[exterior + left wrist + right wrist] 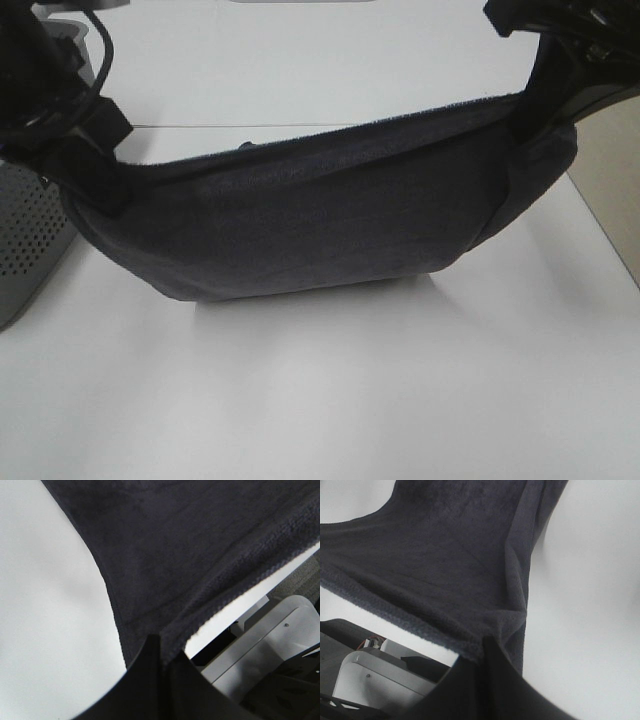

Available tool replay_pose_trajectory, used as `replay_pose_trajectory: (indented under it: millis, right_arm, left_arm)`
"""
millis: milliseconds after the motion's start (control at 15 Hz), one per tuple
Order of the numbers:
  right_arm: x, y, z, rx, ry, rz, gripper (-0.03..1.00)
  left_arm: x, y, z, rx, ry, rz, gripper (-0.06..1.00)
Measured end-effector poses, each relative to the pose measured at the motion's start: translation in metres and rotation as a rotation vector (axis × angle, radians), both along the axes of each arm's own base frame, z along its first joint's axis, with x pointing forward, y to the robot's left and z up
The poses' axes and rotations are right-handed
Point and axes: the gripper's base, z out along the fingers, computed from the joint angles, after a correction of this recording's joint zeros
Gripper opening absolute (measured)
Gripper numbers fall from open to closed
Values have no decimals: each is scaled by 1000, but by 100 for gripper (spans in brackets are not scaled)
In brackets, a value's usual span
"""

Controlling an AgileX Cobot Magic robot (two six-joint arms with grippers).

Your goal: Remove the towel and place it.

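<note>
Slung between both hands above the table (350, 400): the towel (320, 225), spread wide, hanging by its two upper corners. Left hand (161, 652) closed tight on the left corner, cloth pinched between its dark fingers (142, 682) right at the hem. Right hand (482, 652) likewise clamped on the right corner, a fold of cloth bunched and running down from the grip.

Upper hem drawn nearly straight from hand to hand, its right end higher in the high view. Lower edge sagging in a broad curve, lowest about the middle, low over the table with a shadow close under it; touching or just clear, cannot tell. Both side edges sloping in toward that low middle.

To the left, a grey perforated box (25, 235), just beside the towel's left end. To the right, the lower edge of a beige box running diagonally close past the right corner. Bare white table all along the near side of the towel, wide and unbroken; a narrower bare strip on the far side. Beyond each hand in the wrist views, a white frame (265, 640) past the table's edge.
</note>
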Motion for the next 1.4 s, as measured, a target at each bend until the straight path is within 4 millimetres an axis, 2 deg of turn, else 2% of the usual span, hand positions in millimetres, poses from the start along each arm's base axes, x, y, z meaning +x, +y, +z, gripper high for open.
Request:
replay_pose_trajectory:
  millis: [267,600,733,1067,1333,1400]
  right_arm:
    - [-9,1,-27,8,112,-17,1]
    - [-27,0,-62,23,270,-32,1]
    - [-34,-2,-74,6,320,-34,1]
    - [-54,-12,-105,-64,435,-31,1]
    - [-62,-18,-116,-109,468,-22,1]
    - [-63,-19,-117,-118,473,-20,1]
  left_arm:
    - [-17,1,-31,-17,134,5,0]
    - [-52,1,-75,-25,338,11,0]
    - [-67,-9,-84,1,369,-46,0]
    - [-93,-31,-92,42,394,-172,0]
    - [-104,-48,-105,70,440,-232,0]
    - [-106,-55,-116,88,482,-245,0]
